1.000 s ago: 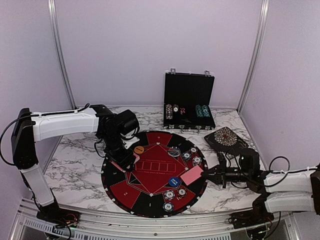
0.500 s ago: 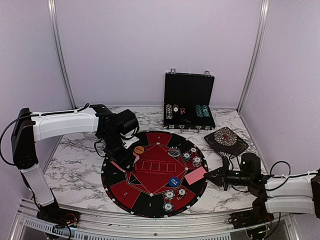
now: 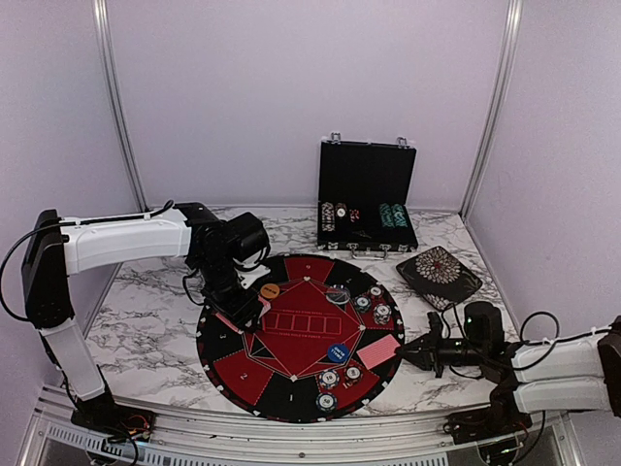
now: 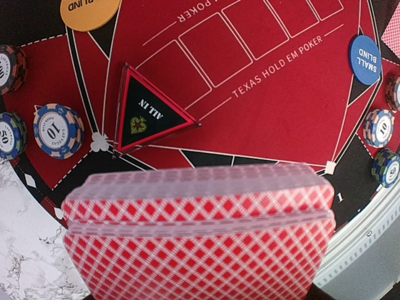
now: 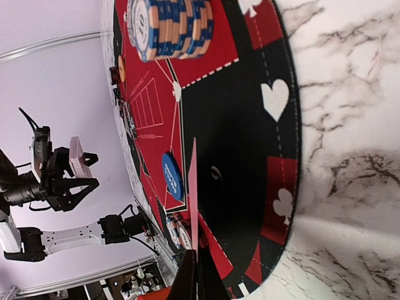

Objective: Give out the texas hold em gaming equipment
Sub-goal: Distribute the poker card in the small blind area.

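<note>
**Card could skid off the mat's right rim**

The single red-backed card [image 3: 378, 348] hangs over the near right part of the mat [image 3: 254, 381], with my right pincer [image 3: 404, 351] clamped tight on its edge. If I release too far right, I reckon it slides onto the bench [image 3: 146, 301]. Too far left, and it clips the blue small blind disc [image 3: 337, 353]. My left pincer [image 3: 241, 315] grips the deck [image 4: 200, 250] over the mat's left side, and cards could spill.
</note>
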`<state>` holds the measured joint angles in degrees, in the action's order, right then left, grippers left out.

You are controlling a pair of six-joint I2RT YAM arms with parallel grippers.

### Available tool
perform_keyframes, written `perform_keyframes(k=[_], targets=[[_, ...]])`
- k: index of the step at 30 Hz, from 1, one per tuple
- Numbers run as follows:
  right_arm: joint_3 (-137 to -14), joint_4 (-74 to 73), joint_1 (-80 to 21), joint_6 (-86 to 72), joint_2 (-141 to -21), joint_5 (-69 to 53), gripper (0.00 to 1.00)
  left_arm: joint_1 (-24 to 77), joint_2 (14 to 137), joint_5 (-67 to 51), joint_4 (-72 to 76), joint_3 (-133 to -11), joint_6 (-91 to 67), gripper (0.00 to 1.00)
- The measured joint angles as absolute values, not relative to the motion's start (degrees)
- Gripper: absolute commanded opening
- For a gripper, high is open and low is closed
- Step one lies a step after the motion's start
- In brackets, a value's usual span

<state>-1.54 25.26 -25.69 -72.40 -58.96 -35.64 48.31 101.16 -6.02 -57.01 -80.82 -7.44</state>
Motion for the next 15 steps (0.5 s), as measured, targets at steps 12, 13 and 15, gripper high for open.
perform_keyframes(k=[12, 13, 15], targets=[[-1.7, 15.8, -25.7, -68.4, -55.7, -35.6, 0.22, 48.3, 101.2, -6.2, -57.0, -80.8, -7.4, 0.53], [-1.7, 15.0, -25.7, -68.1, -55.4, -35.6, 0.25, 48.3, 101.2, -6.2, -57.0, -80.8, -7.4, 0.53], [-1.8, 13.2, -25.7, -67.0, -55.0, -35.4, 0.32, 48.3, 101.2, -6.2, -57.0, -80.8, -7.4, 0.53]])
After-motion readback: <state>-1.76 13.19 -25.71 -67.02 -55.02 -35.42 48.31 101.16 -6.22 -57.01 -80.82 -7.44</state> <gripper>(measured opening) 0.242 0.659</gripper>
